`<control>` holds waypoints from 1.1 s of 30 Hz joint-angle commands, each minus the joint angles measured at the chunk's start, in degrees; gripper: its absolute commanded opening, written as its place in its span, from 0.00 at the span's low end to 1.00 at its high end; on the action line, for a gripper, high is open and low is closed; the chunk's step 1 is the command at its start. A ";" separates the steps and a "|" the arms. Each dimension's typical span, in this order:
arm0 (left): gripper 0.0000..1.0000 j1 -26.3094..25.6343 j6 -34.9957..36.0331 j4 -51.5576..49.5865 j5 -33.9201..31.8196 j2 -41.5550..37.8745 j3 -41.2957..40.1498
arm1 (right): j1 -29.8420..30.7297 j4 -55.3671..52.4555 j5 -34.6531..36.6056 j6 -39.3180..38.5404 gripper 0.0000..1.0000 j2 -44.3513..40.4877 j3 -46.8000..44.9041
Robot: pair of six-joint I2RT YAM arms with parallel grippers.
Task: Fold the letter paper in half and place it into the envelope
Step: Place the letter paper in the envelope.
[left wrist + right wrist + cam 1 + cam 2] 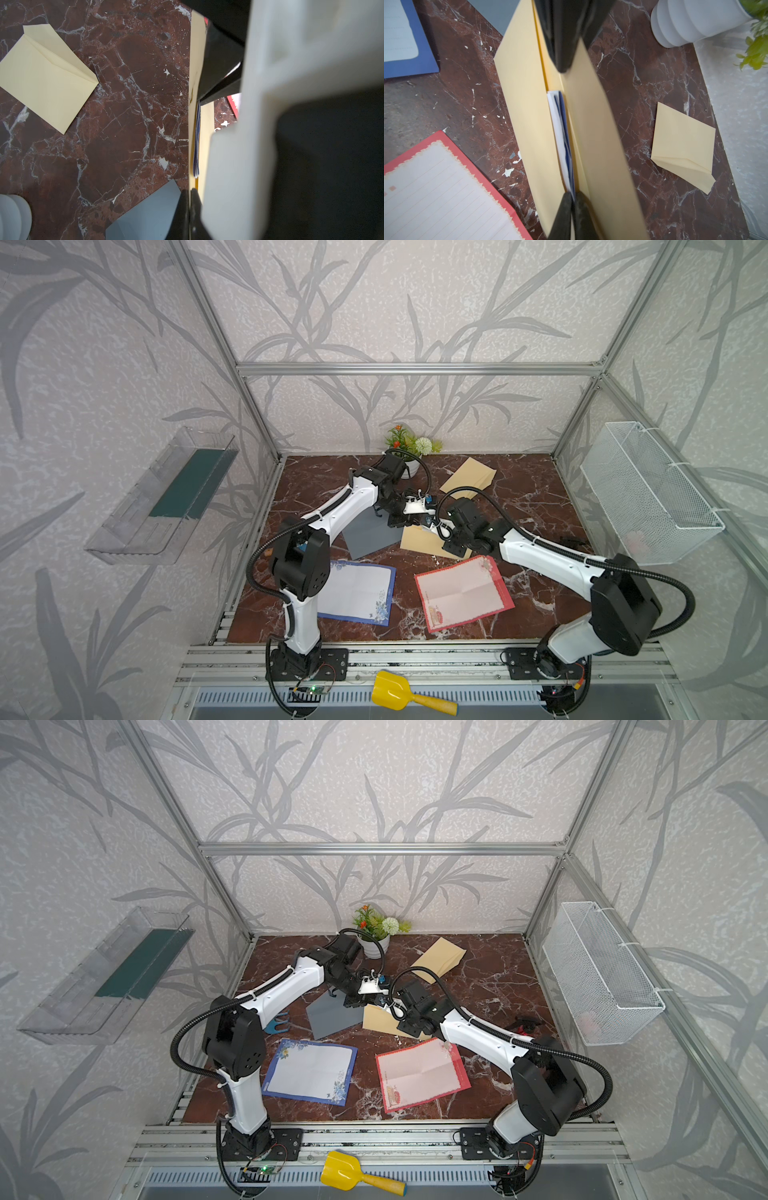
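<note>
Reaching inward from both sides, meeting over the middle of the bench. Clamped tight on the opened envelope with the left hand; pinched narrow with the right hand on the folded paper tucked inside it.

A: Left arm and right arm both stretch forward and angle inward, wrists almost meeting in the middle.
B: Left tool is clamped tight. Right tool is pinched together too, facing it nose to nose.

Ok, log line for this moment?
left gripper: shut on tan envelope | right gripper: shut on folded letter | status: letter in envelope, not released
</note>
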 commanded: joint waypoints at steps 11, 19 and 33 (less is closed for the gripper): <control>0.00 0.11 0.90 -1.98 2.43 0.68 1.99 | 0.47 0.77 -2.14 4.22 0.22 -0.53 1.65; 0.00 0.19 0.91 -2.07 2.58 0.71 2.03 | 0.40 0.70 -2.92 5.54 0.18 1.34 2.30; 0.00 0.98 -8.84 7.46 -1.99 -0.13 0.12 | -4.32 1.11 -12.37 12.95 0.55 -13.57 -2.01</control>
